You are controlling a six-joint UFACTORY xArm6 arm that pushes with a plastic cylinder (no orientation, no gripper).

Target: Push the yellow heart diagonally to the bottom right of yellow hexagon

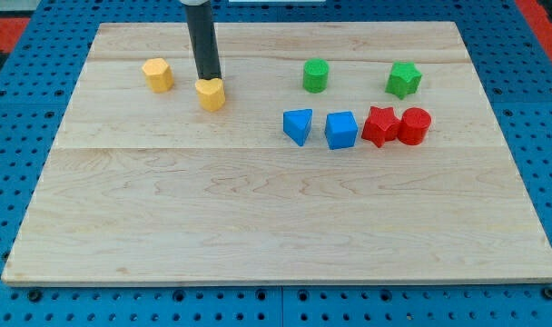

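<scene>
The yellow hexagon [157, 74] sits near the view's top left of the wooden board [276, 218]. The yellow heart [211, 94] lies to its right and slightly lower. My tip [208, 78] stands right at the heart's upper edge, touching or almost touching it, directly behind the heart, with the hexagon off to the left.
A green cylinder [315, 75] and a green star [404, 80] lie at the top right. Below them, in a row, are a blue triangle [298, 125], a blue cube [341, 130], a red star [379, 126] and a red cylinder [414, 125].
</scene>
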